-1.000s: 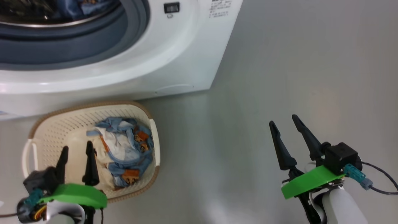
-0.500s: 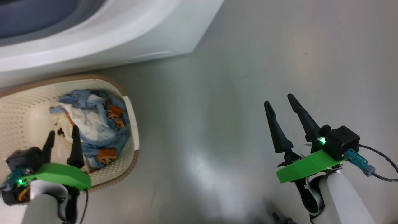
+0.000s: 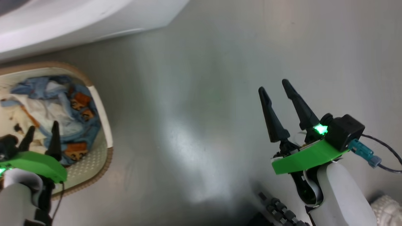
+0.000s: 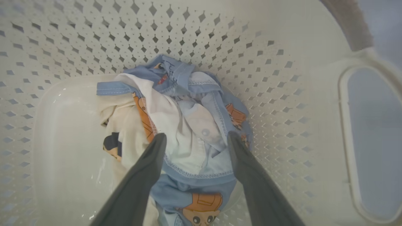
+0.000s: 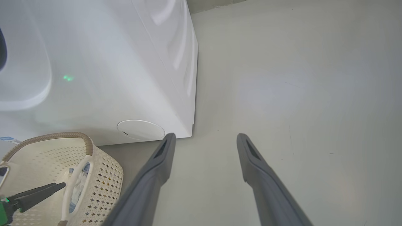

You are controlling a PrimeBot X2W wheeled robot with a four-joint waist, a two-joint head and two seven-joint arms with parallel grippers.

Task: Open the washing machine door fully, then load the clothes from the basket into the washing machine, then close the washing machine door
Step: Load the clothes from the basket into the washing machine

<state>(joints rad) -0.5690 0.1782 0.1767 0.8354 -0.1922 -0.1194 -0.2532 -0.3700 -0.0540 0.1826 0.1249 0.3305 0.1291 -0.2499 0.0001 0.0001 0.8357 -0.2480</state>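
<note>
We count one basket (image 3: 94,157), one bundle of clothes (image 3: 62,106), one washing machine (image 3: 78,18) and two pincers, each with two long dark fingers.

The basket stands on the grey floor (image 3: 194,110) just in front of the machine's lower front edge. The clothes lie inside it, against the wall on its right-hand side as the head view has it. They are light blue cloth with orange-brown prints, folded around a white piece.

From the head, the machine is a white strip along the top left corner, and both pincers are in view at once. The left wrist view looks down at a slant into the basket. It gives us the stitched hems of the clothes, the diamond-shaped holes in the wall and one side handle (image 4: 345,125). The right wrist view gives us the machine's white front down to its bottom corner, with one round cover (image 5: 140,129) low on the panel and the basket beside it.

The left pincer (image 3: 43,126) is released, its fingers spread wide and pointing down into the basket, straddling the bundle. It grasps nothing, and we cannot tell whether the tips touch the cloth. The right pincer (image 3: 273,85) is also released and fully spread. It hangs over bare floor, well apart from the basket, and holds nothing.
</note>
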